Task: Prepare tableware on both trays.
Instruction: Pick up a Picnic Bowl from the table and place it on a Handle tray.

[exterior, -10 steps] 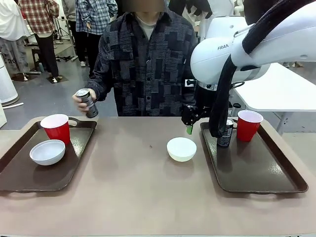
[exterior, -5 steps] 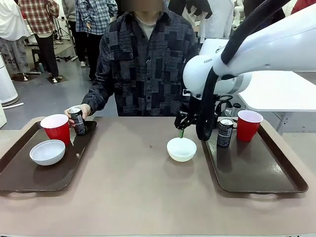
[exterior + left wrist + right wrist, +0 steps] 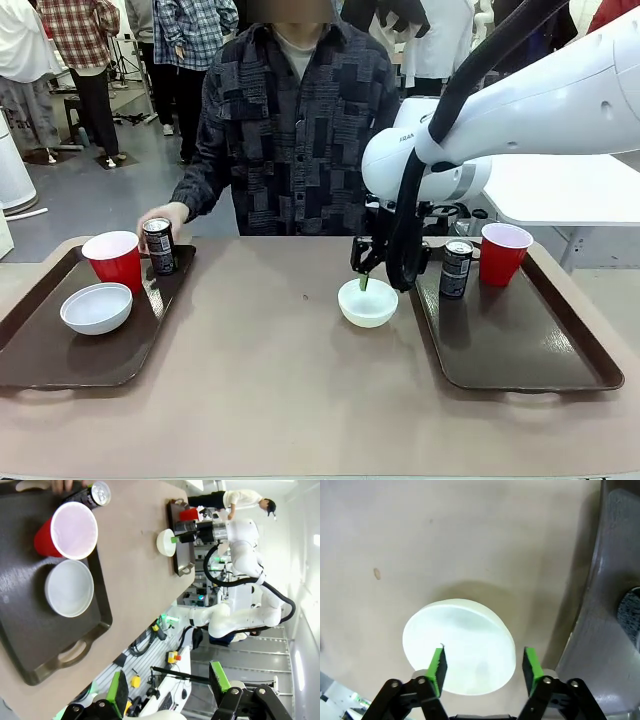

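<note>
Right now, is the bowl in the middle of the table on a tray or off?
Off. The bowl sits on the bare table, just left of the right-hand tray rim.

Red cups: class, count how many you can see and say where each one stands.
2. One red cup stands at the far end of the left tray, behind a white bowl. The other red cup stands at the far end of the right tray, beside a black can.

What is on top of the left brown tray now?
On the left tray stand a red cup, a white bowl and a black can, which the person's hand holds. The cup hides part of the tray's far rim.
</note>
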Robot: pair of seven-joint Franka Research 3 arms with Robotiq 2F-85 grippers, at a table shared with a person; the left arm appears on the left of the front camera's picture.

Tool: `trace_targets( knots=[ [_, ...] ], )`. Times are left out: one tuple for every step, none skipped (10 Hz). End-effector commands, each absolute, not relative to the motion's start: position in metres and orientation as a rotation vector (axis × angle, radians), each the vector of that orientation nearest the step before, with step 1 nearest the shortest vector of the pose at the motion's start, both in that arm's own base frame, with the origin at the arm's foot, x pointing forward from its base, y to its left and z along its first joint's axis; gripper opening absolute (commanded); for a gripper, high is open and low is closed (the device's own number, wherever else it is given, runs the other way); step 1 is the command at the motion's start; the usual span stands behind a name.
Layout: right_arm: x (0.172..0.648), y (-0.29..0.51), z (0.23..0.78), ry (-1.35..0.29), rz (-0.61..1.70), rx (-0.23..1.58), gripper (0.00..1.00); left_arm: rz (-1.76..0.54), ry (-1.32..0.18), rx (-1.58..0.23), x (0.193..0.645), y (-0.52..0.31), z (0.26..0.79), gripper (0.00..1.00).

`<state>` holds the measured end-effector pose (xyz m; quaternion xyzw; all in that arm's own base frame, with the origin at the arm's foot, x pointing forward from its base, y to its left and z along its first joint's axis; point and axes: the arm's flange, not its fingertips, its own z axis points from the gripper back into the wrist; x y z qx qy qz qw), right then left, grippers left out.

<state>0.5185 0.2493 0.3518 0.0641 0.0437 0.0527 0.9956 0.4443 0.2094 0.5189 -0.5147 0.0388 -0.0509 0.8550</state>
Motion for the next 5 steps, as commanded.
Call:
trace_targets(
  knots=[
    [0.5254, 0.2522, 0.3469, 0.109, 0.089, 0.110, 0.00, -0.106, 0.085, -1.086, 0.4430, 0.2091, 0.5216, 0.86],
    [0.5259, 0.2519, 0.3418, 0.108, 0.073, 0.091, 0.00, -0.106, 0.085, -1.086, 0.4430, 0.2091, 0.5216, 0.86],
    [0.5257, 0.2525, 0.3380, 0.121, 0.082, 0.090, 0.00, -0.106, 0.085, -1.086, 0.4430, 0.2091, 0.5216, 0.86],
    [0.5263, 0.2526, 0.3374, 0.122, 0.086, 0.090, 0.08, -0.106, 0.085, -1.086, 0.4430, 0.2091, 0.5216, 0.86],
    [0.5249, 0.2526, 0.3375, 0.121, 0.090, 0.090, 0.00, -0.106, 0.085, -1.086, 0.4430, 0.2091, 0.5216, 0.86]
  ],
)
